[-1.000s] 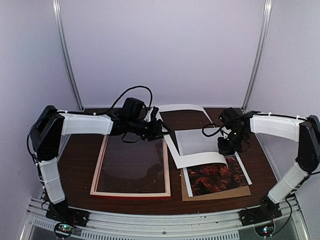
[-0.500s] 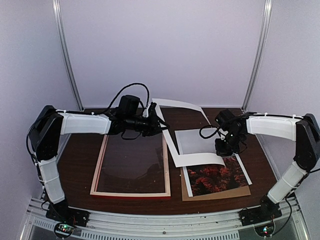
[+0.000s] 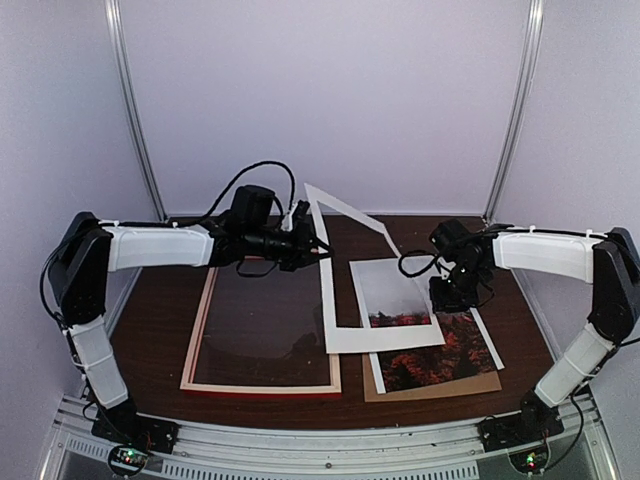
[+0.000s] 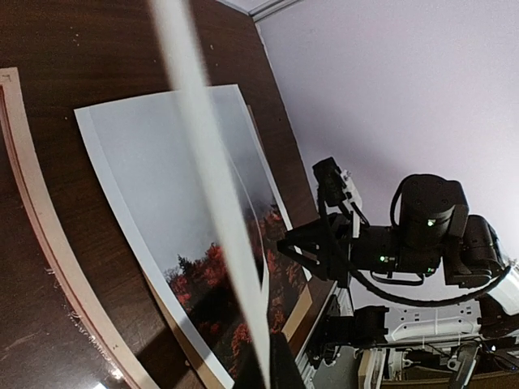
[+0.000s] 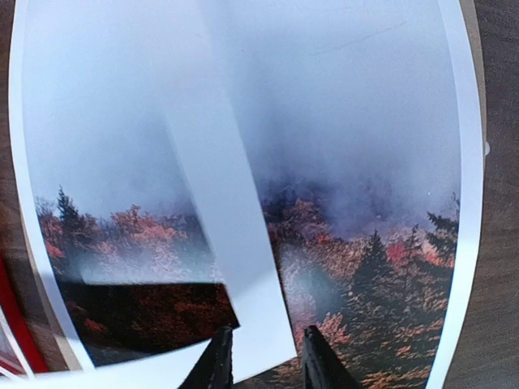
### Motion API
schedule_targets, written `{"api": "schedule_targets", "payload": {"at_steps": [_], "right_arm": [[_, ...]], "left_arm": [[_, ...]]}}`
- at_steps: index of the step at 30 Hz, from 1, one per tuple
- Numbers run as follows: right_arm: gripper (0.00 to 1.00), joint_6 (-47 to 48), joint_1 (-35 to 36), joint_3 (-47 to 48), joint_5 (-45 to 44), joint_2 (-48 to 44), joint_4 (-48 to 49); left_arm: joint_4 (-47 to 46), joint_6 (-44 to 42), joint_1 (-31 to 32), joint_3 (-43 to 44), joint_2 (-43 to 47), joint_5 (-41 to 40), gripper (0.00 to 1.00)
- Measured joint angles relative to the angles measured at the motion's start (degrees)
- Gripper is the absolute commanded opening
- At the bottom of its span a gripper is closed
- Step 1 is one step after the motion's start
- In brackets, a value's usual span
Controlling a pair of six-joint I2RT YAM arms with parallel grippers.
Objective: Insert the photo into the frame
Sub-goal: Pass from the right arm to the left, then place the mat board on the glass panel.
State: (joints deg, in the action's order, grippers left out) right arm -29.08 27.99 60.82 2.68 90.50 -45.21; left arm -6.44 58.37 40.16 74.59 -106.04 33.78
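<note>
The photo [image 3: 455, 350] lies on a brown backing board [image 3: 430, 388] at the right, its misty sky and red trees filling the right wrist view [image 5: 365, 203]. A white mat [image 3: 385, 338] leans over it, near edge down, far corner raised. My left gripper [image 3: 308, 240] is shut on the mat's left side; in the left wrist view the mat's edge [image 4: 207, 162] runs down into the left gripper [image 4: 272, 369]. My right gripper [image 3: 447, 298] hovers over the photo, and in its own view the right gripper [image 5: 266, 361] is open over the mat's corner [image 5: 235, 243]. The frame [image 3: 260, 392] lies at the left.
The frame's pale wood side [image 4: 32, 203] lies close beside the photo's left edge [image 4: 154, 178]. The right arm [image 4: 405, 235] hangs over the photo's far side. Dark table [image 3: 160, 320] shows left of the frame; white walls close the back.
My left gripper shut on the mat's left side and lifted it. My right gripper opened and let go of the mat, whose near edge dropped onto the photo and slid left.
</note>
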Motion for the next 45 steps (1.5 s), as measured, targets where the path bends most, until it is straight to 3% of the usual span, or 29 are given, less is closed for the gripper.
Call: {"api": "schedule_targets", "payload": {"at_steps": [6,9,15,25,34,45], "right_arm": [[0.65,-0.5,0.2,0.1,2.2,-4.9,0.6],[0.7,-1.1,0.3,1.1,3.7,-7.8,0.8],[0.72,-1.1,0.3,3.8,4.6,-11.6,1.5],[0.72,-1.0,0.3,2.6,5.2,-10.6,3.3],[0.71,-0.9,0.3,0.5,7.0,-5.6,6.0],[0.71,-0.8,0.3,-0.8,7.5,-5.3,7.4]], "left_arm": [[7.8,-3.3,-0.1,1.1,3.6,0.1,0.0],[11.6,-4.9,-0.5,1.2,5.7,0.7,0.0],[21.7,-9.1,-4.5,1.7,11.2,4.1,0.0],[42.4,-22.9,-20.8,-0.9,24.0,10.9,0.0],[58.4,-36.4,-24.1,-2.1,18.1,10.6,0.0],[65.1,-41.3,-25.2,0.4,11.2,2.0,0.0]]}}
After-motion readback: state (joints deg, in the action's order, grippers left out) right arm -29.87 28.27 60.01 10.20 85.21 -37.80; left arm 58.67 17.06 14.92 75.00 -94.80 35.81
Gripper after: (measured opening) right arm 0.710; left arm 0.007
